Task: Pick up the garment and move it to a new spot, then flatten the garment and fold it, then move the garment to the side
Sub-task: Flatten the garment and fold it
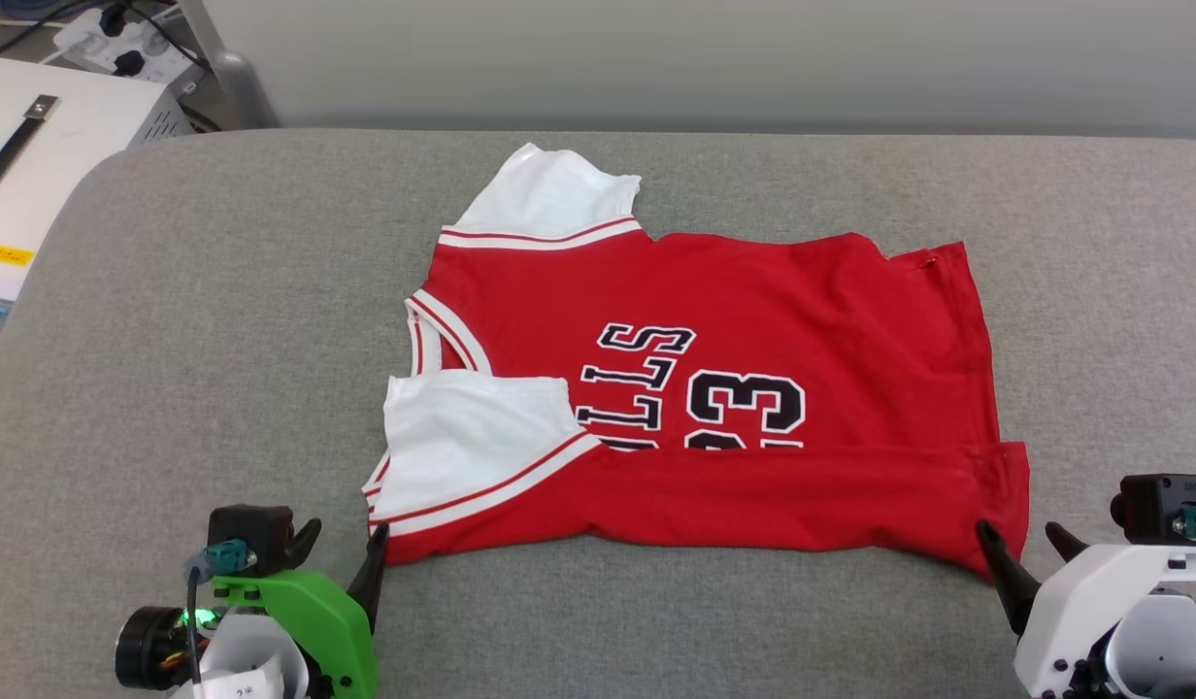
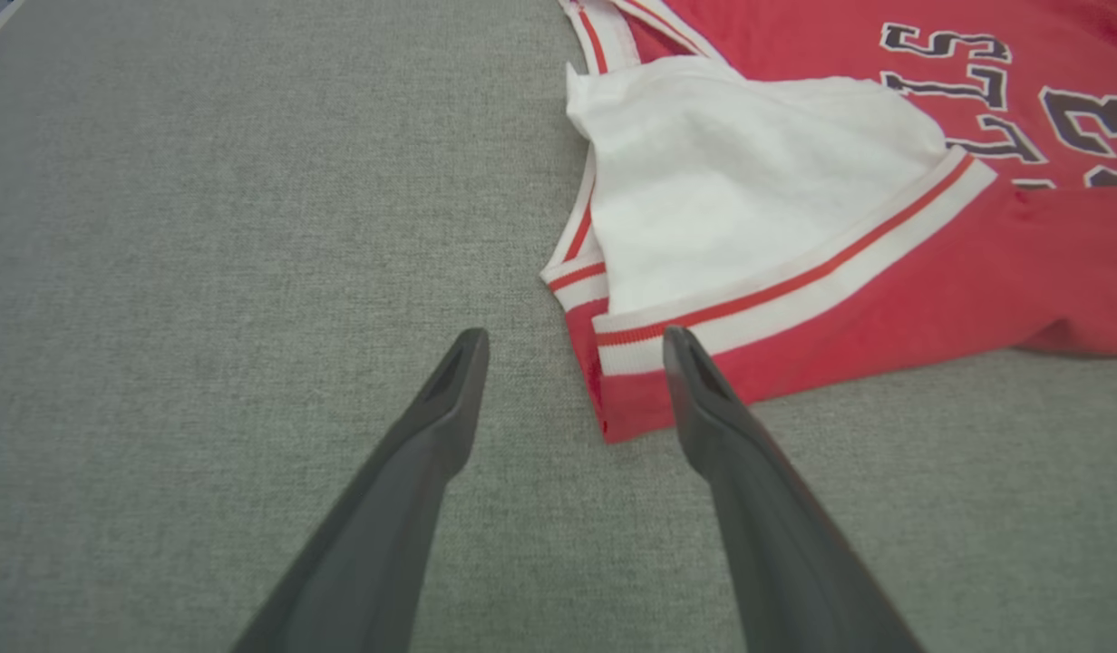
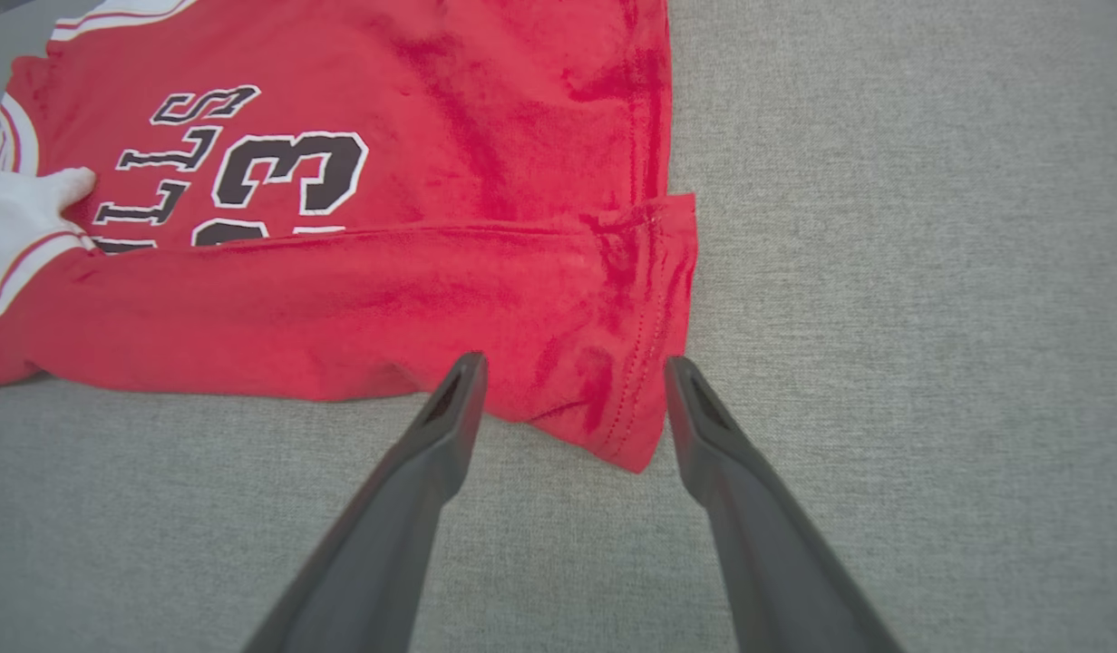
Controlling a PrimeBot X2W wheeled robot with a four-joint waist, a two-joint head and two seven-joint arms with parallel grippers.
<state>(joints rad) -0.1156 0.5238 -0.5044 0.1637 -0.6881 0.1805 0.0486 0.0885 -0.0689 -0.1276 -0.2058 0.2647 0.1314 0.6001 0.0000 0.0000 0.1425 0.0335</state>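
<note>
Spread flat near the middle of a grey, finely woven fabric-covered table (image 1: 219, 340): a soft red cloth garment (image 1: 753, 291) with white panels and thin red-and-white striped trim. Roughly rectangular in outline, long side across the head view. Two white sleeve-like panels at the robot's left end, one on the far side and one on the near side, each edged with a white band carrying a thin red stripe. Curved striped trim between them. Near long edge folded up over the front as a plain red strip, stitched hem visible at its right end. Cloth matte, slightly napped, with shallow creases.

Printed on the front in black block characters outlined in white: "LLS" and a "3", with further characters cut off beneath the folded strip and the near white panel.

Left gripper (image 1: 346, 544) with its two long dark fingers spread wide, holding nothing, poised at the garment's near left corner; one fingertip (image 2: 681, 349) over the striped band there, contact impossible to judge. Right gripper (image 1: 1020, 532) likewise spread and empty, straddling the near right corner at the hem.

Beyond the table's far left corner: a white box (image 1: 74, 116) with a black strap, a small yellow label (image 1: 4, 254) too small to read, and a power strip (image 1: 122, 44) with plugs.
</note>
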